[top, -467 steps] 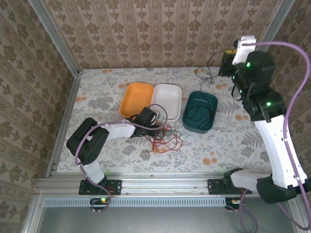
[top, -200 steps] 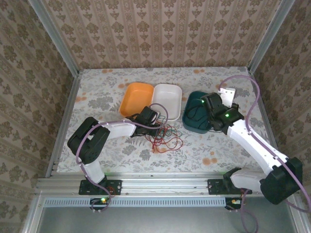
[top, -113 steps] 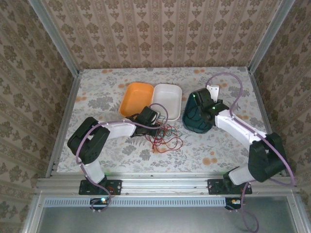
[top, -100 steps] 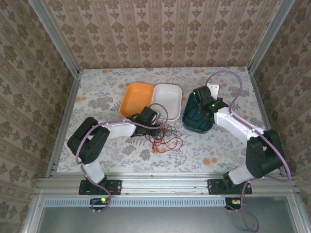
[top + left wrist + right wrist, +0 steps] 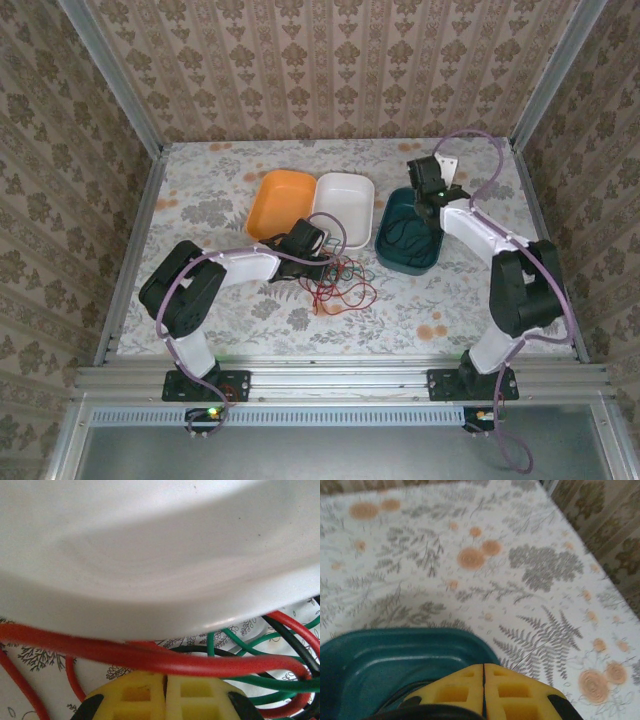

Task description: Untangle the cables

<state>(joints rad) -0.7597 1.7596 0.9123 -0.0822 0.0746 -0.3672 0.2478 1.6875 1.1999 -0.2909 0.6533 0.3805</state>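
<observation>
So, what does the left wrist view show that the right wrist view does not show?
Left wrist view: the white tray, its wall close ahead, and a red cable, a green cable and a black cable crossing just beyond the left claw.
Right wrist view: the teal tray under the right claw, with the floral tablecloth stretching beyond.
Shared: a shut claw with yellow pads pressed together, and that same tablecloth.

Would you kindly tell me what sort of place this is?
Probably a robot test booth rather than a home: wallpapered panels held in aluminium framing enclose a floral-clothed table, and the left arm and right arm are bolted to a metal rail at its near edge.
</observation>
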